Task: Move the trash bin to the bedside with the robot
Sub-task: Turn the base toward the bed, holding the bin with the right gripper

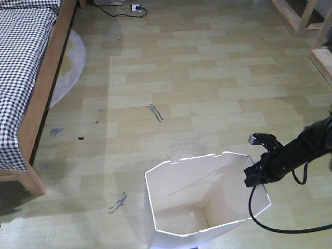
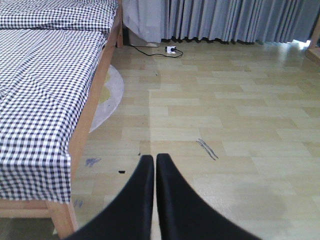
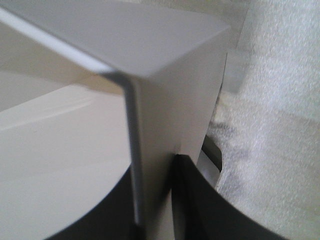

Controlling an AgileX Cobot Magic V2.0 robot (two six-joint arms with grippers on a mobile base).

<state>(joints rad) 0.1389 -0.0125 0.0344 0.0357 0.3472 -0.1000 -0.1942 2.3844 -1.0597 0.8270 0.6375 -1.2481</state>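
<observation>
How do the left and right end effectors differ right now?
The left black end effector is shut on nothing, fingertips together. The right black end effector is shut on the wall of the white faceted plastic trash bin, one finger inside and one outside. The left hangs over bare floor near the checked bed, while the right sits at the bin's rim. Both are slim and black.
</observation>
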